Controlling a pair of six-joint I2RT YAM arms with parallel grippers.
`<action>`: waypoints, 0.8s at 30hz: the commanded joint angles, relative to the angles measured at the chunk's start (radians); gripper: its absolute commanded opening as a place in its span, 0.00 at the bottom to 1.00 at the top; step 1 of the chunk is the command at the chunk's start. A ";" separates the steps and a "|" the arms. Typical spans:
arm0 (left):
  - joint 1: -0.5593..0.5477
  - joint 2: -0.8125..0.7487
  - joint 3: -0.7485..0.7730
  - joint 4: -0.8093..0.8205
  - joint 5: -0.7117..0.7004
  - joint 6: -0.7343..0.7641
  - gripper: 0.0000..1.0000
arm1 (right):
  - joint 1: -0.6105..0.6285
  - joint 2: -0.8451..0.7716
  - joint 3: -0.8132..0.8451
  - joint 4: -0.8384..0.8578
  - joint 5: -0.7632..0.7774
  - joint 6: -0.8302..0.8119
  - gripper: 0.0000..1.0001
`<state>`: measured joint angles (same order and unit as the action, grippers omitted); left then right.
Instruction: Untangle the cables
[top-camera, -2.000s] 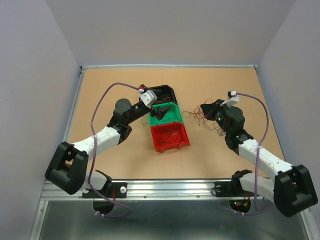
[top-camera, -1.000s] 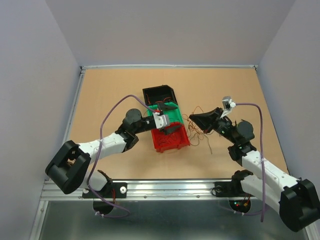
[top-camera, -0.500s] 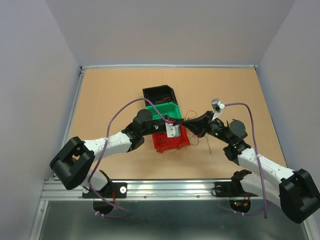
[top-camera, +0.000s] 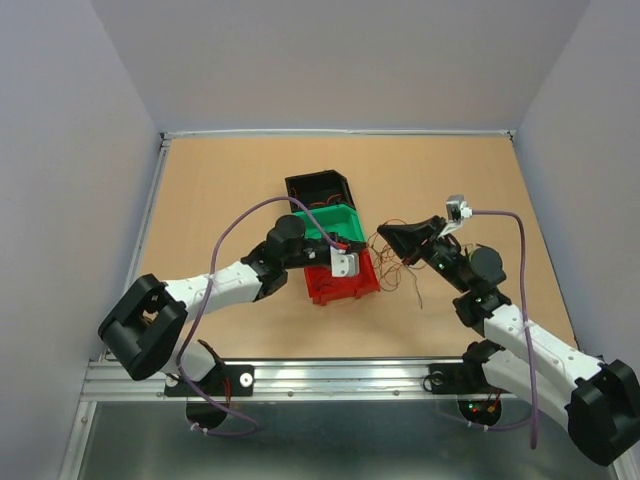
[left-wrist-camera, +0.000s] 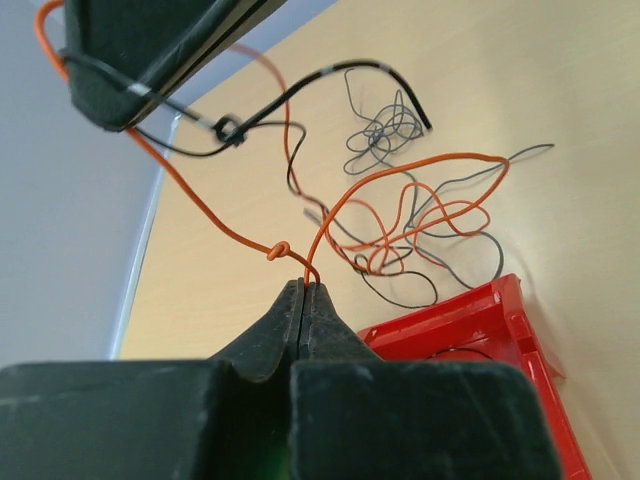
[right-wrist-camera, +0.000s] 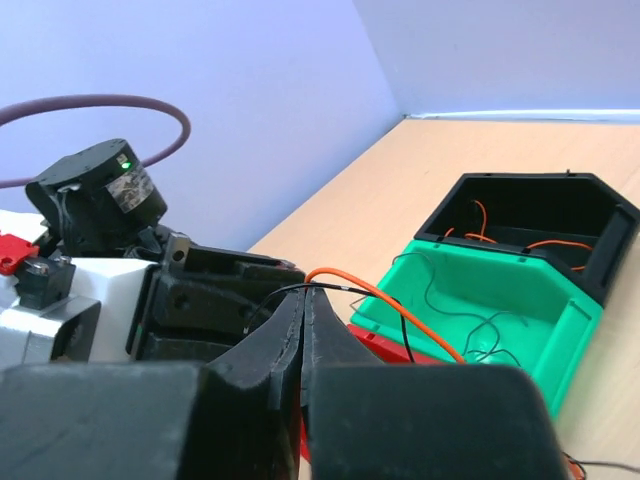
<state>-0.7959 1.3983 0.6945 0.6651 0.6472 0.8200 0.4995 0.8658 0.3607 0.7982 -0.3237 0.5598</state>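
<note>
Over the red bin (top-camera: 336, 286), left gripper (left-wrist-camera: 303, 291) has just pinched shut on one orange cable (left-wrist-camera: 279, 250); right gripper (right-wrist-camera: 304, 301) clamps the tangle (left-wrist-camera: 405, 218), so separation can start.

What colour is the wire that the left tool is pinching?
Orange. The left tool is shut on the orange wire; the left wrist view shows it best.

Thin orange and black cables (top-camera: 397, 258), tangled loose clump, partly lifted

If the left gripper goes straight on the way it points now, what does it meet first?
Probably the cables: the left gripper, shut on an orange strand, points into their loops. The right gripper seems off that line, but depth is unclear.
</note>
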 joint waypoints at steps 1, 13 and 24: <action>0.021 -0.045 0.017 0.062 0.008 -0.053 0.18 | 0.008 0.013 0.006 -0.013 0.052 -0.018 0.01; 0.066 -0.061 -0.001 0.128 0.028 -0.119 0.00 | 0.008 -0.028 -0.012 -0.014 0.081 -0.023 0.41; 0.083 -0.053 0.017 0.128 -0.004 -0.157 0.00 | 0.008 0.041 0.021 -0.045 0.064 -0.024 0.57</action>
<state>-0.7200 1.3594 0.6796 0.7364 0.6460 0.6907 0.4995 0.8818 0.3611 0.7509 -0.2642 0.5457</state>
